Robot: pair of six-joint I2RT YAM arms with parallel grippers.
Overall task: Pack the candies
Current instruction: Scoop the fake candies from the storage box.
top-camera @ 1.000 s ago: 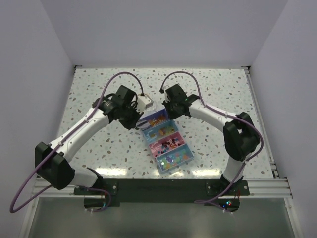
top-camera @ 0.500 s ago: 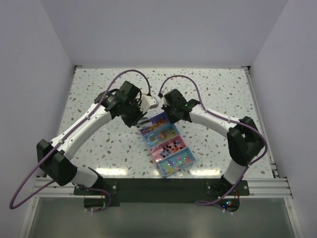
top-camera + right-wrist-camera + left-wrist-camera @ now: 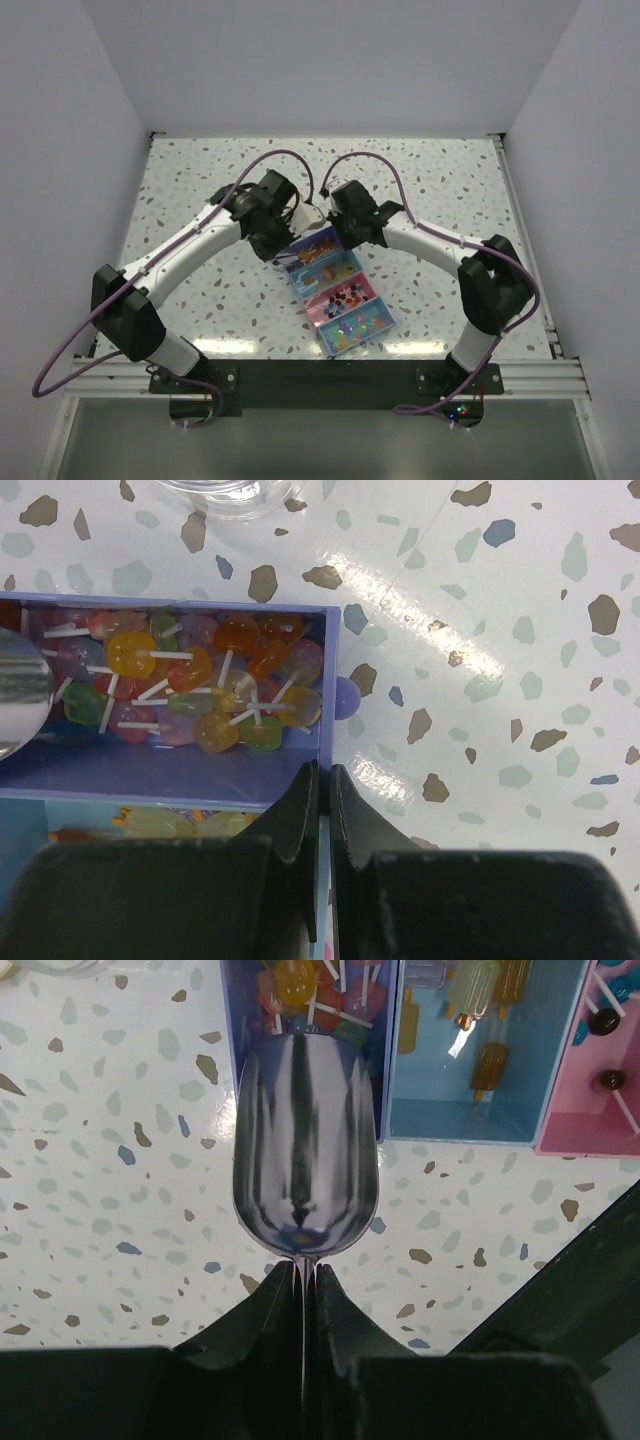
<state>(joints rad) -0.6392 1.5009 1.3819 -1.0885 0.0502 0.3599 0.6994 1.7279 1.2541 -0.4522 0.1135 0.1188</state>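
Observation:
The candies (image 3: 200, 690) are small lollipop-like sweets in mixed colours, heaped in the far purple compartment of the box (image 3: 340, 292). Amber candies (image 3: 480, 1010) lie in the light-blue compartment and dark ones (image 3: 605, 1022) in the pink one. My left gripper (image 3: 303, 1265) is shut on the thin handle of a metal spoon (image 3: 305, 1150). The spoon's bowl hangs over the purple compartment's edge, and I see no candy in it. My right gripper (image 3: 324, 770) is shut on the box's side wall (image 3: 325, 680). One purple knob sticks out from that wall.
A clear round jar (image 3: 225, 490) stands on the speckled table just beyond the box's far end. Both wrists (image 3: 310, 215) crowd together over that end. The box lies diagonally, its near end (image 3: 352, 332) towards the arm bases.
My left gripper has turned a little, keeping the spoon over the box's far compartment. The box shifted slightly early on. The right gripper kept its hold on the wall.

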